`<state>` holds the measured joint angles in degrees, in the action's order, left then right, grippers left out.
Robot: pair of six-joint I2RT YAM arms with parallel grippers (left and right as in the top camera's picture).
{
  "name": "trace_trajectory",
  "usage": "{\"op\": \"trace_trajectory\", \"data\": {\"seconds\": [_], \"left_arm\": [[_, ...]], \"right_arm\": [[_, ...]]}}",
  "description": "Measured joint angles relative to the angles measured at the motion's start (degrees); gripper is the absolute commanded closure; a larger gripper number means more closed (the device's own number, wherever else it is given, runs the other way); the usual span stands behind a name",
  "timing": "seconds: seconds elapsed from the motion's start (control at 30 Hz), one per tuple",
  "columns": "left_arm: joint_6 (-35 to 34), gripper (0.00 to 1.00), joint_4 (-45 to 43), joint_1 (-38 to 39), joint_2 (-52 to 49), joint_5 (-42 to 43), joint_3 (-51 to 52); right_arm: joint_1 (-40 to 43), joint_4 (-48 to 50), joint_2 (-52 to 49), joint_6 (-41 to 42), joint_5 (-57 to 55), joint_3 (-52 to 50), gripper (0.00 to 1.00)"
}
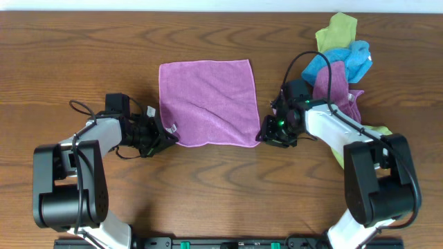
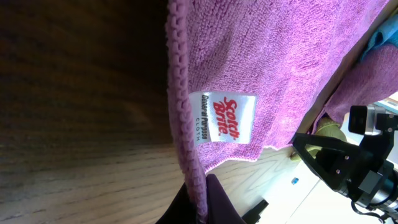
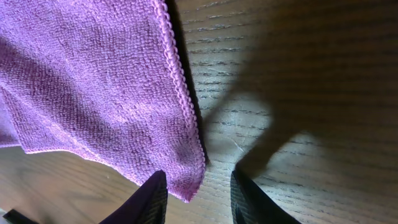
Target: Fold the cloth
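A purple square cloth (image 1: 208, 102) lies flat on the wooden table. My left gripper (image 1: 168, 133) is at its near left corner and is shut on the cloth's hem (image 2: 198, 186), by the white label (image 2: 222, 117). My right gripper (image 1: 266, 134) is at the near right corner. Its fingers (image 3: 199, 194) are open, with the cloth's corner tip (image 3: 186, 180) between them, one finger over the cloth and the other on bare wood.
A pile of cloths, yellow-green (image 1: 337, 31), blue (image 1: 342, 59) and purple (image 1: 336, 86), lies at the back right, close behind my right arm. The table (image 1: 208, 194) is dark wood.
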<state>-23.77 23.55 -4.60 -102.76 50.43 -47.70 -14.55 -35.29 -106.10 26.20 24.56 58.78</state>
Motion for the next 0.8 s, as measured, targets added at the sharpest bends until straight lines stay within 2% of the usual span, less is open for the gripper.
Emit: {"op": "trace_trajectory", "data": {"seconds": [0.47,0.53,0.6,0.8], "left_arm": [[0.24,0.94,0.0,0.0,0.0,0.0,0.0],[0.24,0.94,0.0,0.0,0.0,0.0,0.0],[0.24,0.94,0.0,0.0,0.0,0.0,0.0],[0.46,0.94,0.17,0.0,0.0,0.0,0.0]], "right_arm": [[-2.73,0.44,-0.02,0.39,-0.39,0.0,0.7],[-2.8,0.42,-0.02,0.42,-0.46,0.0,0.76],[-2.8,0.44,-0.2,0.72,-1.16,-0.02,0.99],[-2.99,-0.02,-0.59,1.01,-1.86,0.15,0.99]]}}
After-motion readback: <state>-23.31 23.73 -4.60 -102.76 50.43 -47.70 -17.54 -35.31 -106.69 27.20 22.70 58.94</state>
